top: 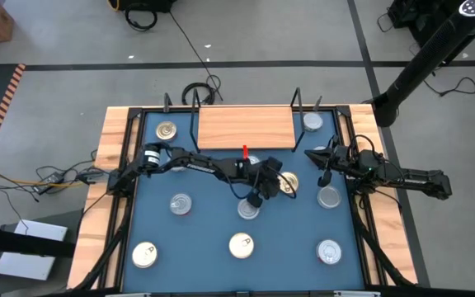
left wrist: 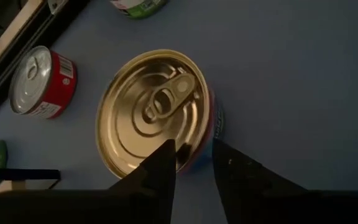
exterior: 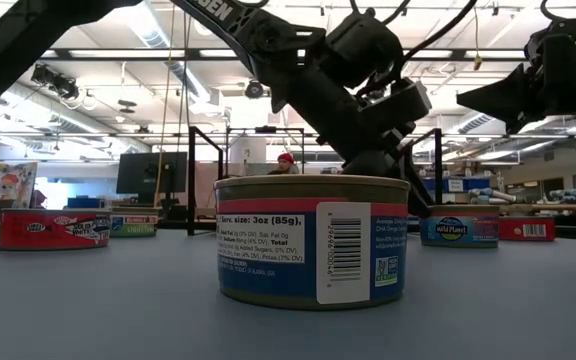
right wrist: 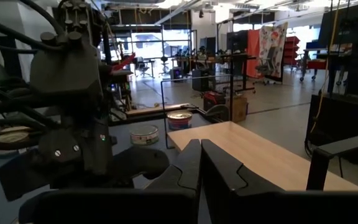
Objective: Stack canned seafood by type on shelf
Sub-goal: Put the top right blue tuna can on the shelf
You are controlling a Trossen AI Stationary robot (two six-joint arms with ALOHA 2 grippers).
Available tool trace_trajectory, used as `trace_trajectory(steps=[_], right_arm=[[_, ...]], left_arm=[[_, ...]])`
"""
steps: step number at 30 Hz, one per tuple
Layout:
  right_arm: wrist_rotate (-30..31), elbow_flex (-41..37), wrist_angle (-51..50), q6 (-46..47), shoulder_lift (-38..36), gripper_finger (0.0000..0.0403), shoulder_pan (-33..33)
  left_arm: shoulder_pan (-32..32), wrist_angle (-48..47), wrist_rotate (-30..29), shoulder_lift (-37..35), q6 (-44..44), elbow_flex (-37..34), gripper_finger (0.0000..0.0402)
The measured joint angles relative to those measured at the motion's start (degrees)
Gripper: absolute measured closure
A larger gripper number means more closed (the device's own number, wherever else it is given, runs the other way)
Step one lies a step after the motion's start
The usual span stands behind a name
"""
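Note:
A gold-topped can (left wrist: 154,112) stands on the blue table (top: 213,227), just near of the light-wood shelf (top: 246,126); it also shows as the gold can (top: 288,182) from above. My left gripper (left wrist: 193,155) is open and slants down at its rim, one finger over the lid and one outside the wall. Several more cans of seafood stand scattered on the table, among them a silver-topped can (top: 248,208) and a red-sided can (left wrist: 42,81). The shelf board is bare. My right gripper (right wrist: 201,163) waits shut at the table's right edge. My left gripper stands astride the gold can's rim (left wrist: 194,149) on the side toward the arm, one fingertip (left wrist: 165,155) above the lid and the other (left wrist: 224,158) outside the side wall. It comes slanting down from the table's left. Whether the fingers touch the can I cannot tell.
Cans stand at both ends of the shelf, a gold can (top: 166,129) on the left and a silver can (top: 312,122) on the right, beside the black wire frames. A can (top: 329,196) stands close to the right arm. One large can (exterior: 311,240) fills the low view's front.

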Motion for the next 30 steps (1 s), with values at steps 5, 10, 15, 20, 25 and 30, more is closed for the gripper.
trace_trajectory(steps=[5,10,15,20,25,30], right_arm=[[0.0,0.0,0.0,0.0,0.0,0.038,0.0],[0.0,0.0,0.0,0.0,0.0,0.038,0.0],[0.0,0.0,0.0,0.0,0.0,0.038,0.0],[0.0,0.0,0.0,0.0,0.0,0.038,0.0],[0.0,0.0,0.0,0.0,0.0,0.038,-0.01],[0.02,0.0,0.0,0.0,0.0,0.038,0.0]], left_arm=[[-0.11,-1.11,0.0,-0.01,1.38,0.03,0.0302],[-0.17,-1.73,-0.15,-0.11,1.42,0.11,0.0327],[-0.54,-1.93,-0.22,-0.15,1.55,0.11,0.0352],[-1.32,-2.06,-1.31,-0.17,2.38,0.11,0.0373],[-2.39,-2.62,-2.21,-0.2,2.29,0.11,0.0394],[-3.36,-6.25,-3.32,-0.46,-1.06,0.97,0.0398]])
